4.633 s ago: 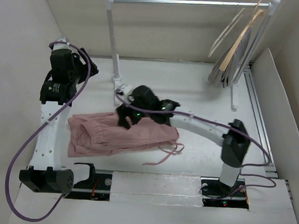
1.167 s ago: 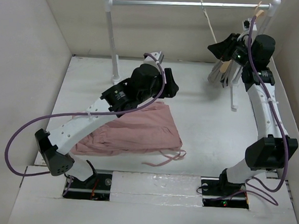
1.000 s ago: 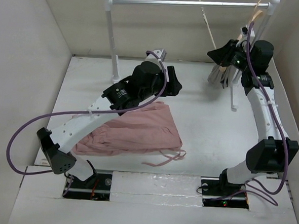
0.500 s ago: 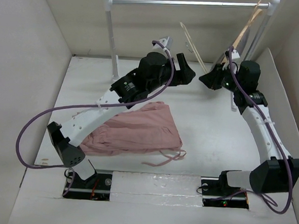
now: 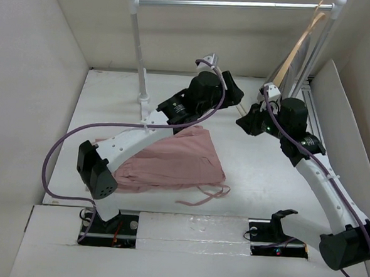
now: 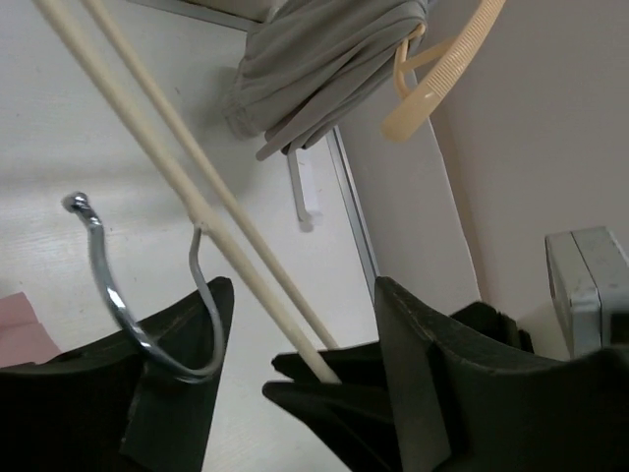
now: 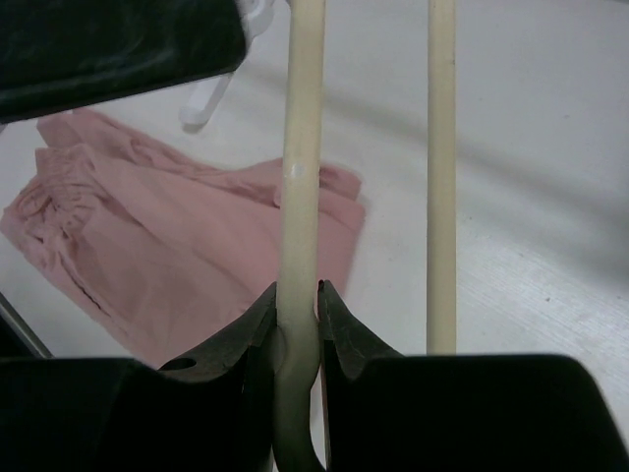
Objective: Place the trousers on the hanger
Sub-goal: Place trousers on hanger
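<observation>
1. Top external view
   - The left gripper is stretched across the table to mid-back and faces the right gripper at close range. Neither jaw spread can be read from here.
   - The trousers are dusty pink and lie crumpled flat on the table under the left arm, with the drawstrings trailing toward the near edge.
   - The rail runs along the back, and a tan hanger hangs at its right end.

2. Left wrist view
   - The left gripper has its fingers spread wide and clamps nothing.
   - The hanger is thin and cream, and its two bars cross the gap on a diagonal.
   - The metal hook curves down just beside the finger at the picture's left — whether they touch cannot be told.
   - The grey garment hangs behind, at the top of the view.

3. Right wrist view
   - The right gripper has its fingers pressed together on one hanger bar and pinches it. The second bar runs parallel to the right and is free.
   - The trousers lie on the table below, to the left of the bars and apart from them.
</observation>
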`<action>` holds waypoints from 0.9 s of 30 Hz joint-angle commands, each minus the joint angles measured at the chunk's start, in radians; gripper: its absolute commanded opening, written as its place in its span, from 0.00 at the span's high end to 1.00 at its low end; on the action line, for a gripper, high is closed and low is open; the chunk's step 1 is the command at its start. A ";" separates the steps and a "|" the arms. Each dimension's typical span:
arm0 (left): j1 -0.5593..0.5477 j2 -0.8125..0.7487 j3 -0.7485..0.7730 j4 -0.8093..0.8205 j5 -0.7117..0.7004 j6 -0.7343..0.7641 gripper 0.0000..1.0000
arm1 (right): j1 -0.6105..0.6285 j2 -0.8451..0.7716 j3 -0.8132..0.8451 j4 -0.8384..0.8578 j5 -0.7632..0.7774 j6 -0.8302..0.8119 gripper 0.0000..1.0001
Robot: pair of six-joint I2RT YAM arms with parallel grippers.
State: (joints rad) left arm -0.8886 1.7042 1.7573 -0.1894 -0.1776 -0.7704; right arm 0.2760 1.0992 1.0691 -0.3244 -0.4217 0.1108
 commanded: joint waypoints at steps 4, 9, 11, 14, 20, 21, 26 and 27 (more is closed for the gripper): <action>-0.004 0.028 -0.024 0.097 -0.026 -0.052 0.65 | 0.084 -0.074 -0.029 0.008 0.105 0.000 0.96; -0.004 0.040 -0.038 0.091 -0.026 -0.059 0.70 | 0.104 -0.105 -0.041 -0.005 0.155 0.001 0.96; -0.004 0.048 -0.033 0.087 -0.022 -0.060 0.68 | 0.104 -0.113 -0.043 -0.015 0.169 -0.002 0.96; -0.004 0.083 0.010 0.045 0.001 -0.053 0.63 | 0.114 -0.131 -0.040 -0.034 0.233 -0.002 0.96; -0.024 0.123 0.077 -0.036 0.000 -0.038 0.53 | 0.114 -0.131 0.000 -0.082 0.333 -0.055 0.97; -0.024 0.132 0.088 -0.048 -0.002 -0.040 0.55 | 0.114 -0.131 0.003 -0.082 0.334 -0.059 0.97; -0.024 0.114 0.054 0.005 -0.013 -0.050 0.65 | 0.146 -0.121 0.000 -0.097 0.321 -0.062 0.97; -0.024 0.117 0.053 0.008 -0.011 -0.056 0.69 | 0.169 -0.121 -0.006 -0.096 0.316 -0.057 0.97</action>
State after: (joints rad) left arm -0.9108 1.8488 1.7947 -0.2131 -0.1841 -0.8223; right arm 0.4019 0.9890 1.0183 -0.4603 -0.1001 0.0769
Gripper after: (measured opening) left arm 0.327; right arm 0.225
